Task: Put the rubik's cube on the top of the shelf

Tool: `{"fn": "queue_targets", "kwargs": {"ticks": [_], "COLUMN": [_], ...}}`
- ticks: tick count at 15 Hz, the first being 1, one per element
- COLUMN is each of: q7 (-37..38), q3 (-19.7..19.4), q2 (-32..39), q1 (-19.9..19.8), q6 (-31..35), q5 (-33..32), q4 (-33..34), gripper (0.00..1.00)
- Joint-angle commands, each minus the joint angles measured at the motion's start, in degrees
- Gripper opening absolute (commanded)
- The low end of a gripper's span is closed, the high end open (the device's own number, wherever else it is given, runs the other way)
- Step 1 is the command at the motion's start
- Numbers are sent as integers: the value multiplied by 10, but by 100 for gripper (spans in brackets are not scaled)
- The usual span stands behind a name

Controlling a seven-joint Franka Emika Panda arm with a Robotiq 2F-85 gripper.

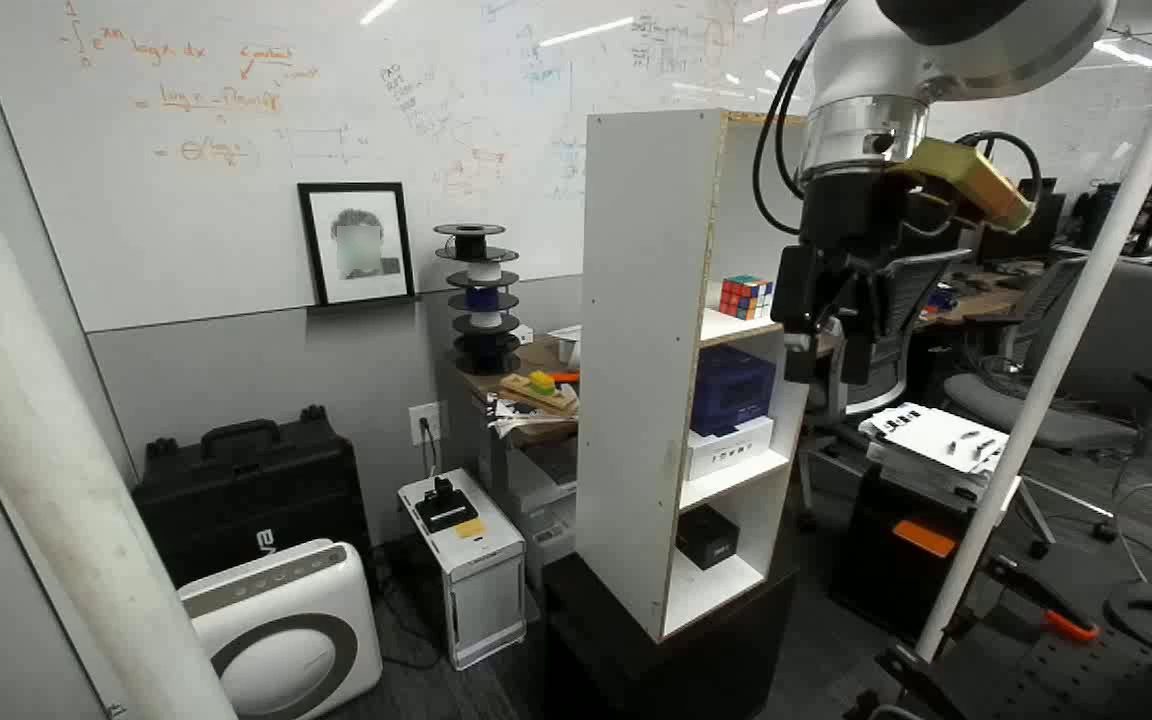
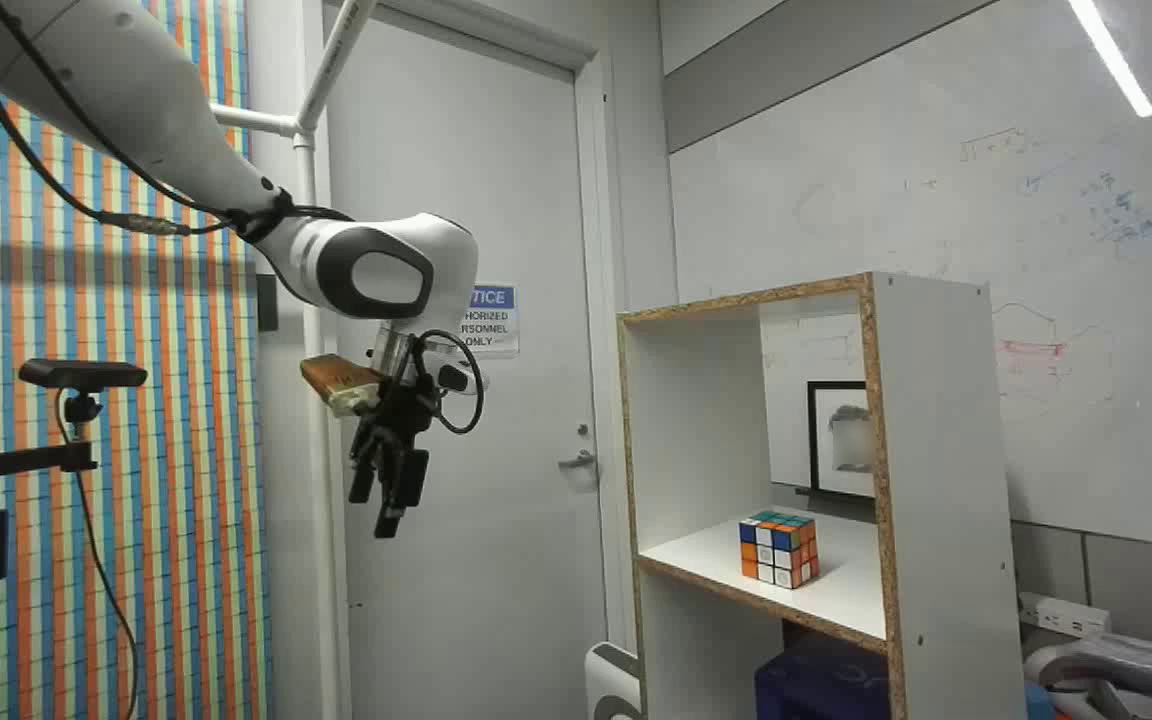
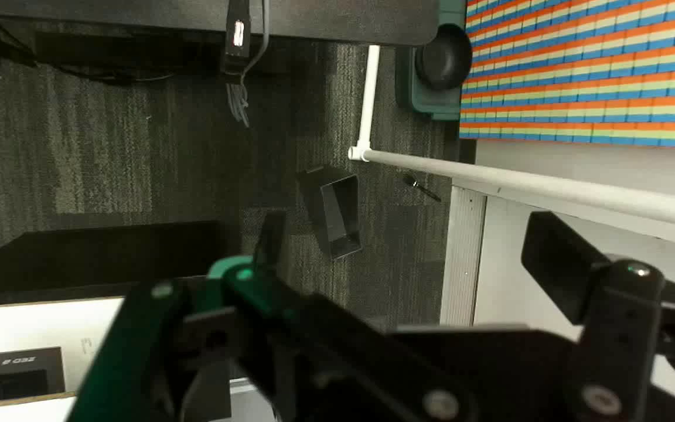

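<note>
The Rubik's cube [image 1: 744, 297] [image 2: 779, 550] sits in the upper compartment of the white shelf [image 1: 641, 350] [image 2: 946, 450], on that compartment's floor, in both exterior views. The shelf's top board shows a raw chipboard front edge [image 2: 746, 297]. My gripper [image 1: 829, 335] [image 2: 386, 495] hangs in the air in front of the shelf, apart from it and the cube. In the wrist view the gripper [image 3: 411, 252] has its fingers wide apart with nothing between them. The wrist view shows a lower part of the shelf [image 3: 50, 316]; the cube is out of view there.
A blue box [image 1: 733, 388] on a white box [image 1: 731, 450] fills the middle compartment. A black box [image 1: 707, 537] [image 3: 18, 375] sits in the bottom one. A white pole [image 1: 1066, 330] stands near the arm. A whiteboard [image 2: 1086, 400] is behind the shelf.
</note>
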Motion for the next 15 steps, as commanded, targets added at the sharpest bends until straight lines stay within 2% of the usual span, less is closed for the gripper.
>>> {"fn": "queue_targets", "kwargs": {"ticks": [1,6,7,9,13,15], "q7": [-2,-2,-12,-44,-130,-165], "q3": [7,7,10,-10,-87,-124], "q2": [0,-1,-12,-14,-3,17], "q1": [-8,-8,-12,-31,-91,-116], "q6": [-3,-3,58,142,300,375], "q5": [2,2,-2,-17,-49,-64], "q4": [2,3,-17,-40,-79,-76], "gripper": [100,100,100,100,100,100]}}
